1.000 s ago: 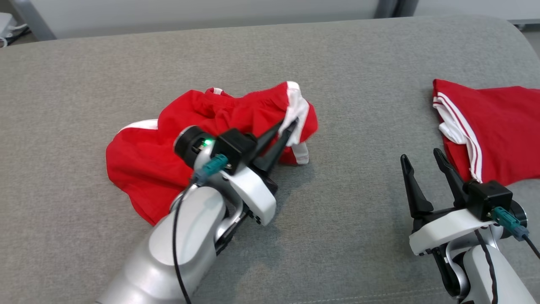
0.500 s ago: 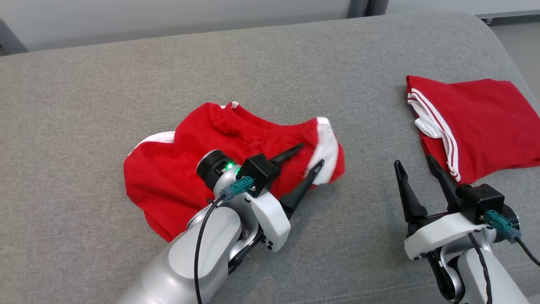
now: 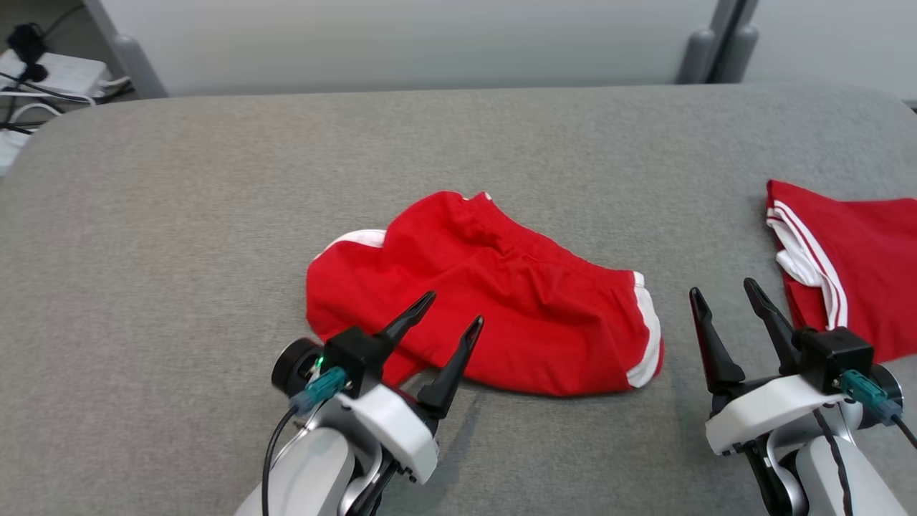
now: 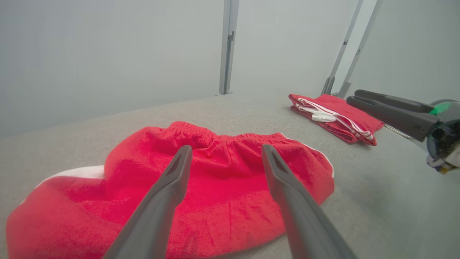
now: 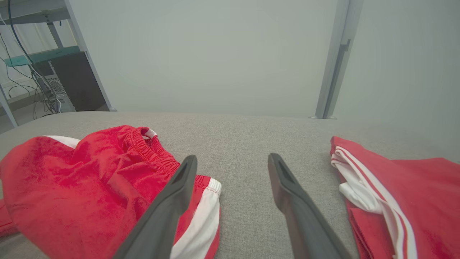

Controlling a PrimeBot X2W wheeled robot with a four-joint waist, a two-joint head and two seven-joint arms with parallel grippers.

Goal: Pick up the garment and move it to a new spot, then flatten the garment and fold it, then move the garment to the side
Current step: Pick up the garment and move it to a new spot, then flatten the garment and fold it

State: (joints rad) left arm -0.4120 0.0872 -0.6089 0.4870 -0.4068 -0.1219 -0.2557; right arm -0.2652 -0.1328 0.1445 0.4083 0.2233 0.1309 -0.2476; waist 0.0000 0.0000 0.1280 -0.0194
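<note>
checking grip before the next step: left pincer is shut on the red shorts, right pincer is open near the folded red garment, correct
Not quite: the left pincer is open, gripping nothing, by the red shorts, as the left wrist view shows. The right pincer is open near the folded red garment.

A grey fabric-covered surface spans the head view. At its right edge lies a folded red garment with white stripes. In the upper left corner sit a white power strip and dark cables. Two grey posts stand at the upper right against a pale wall.
</note>
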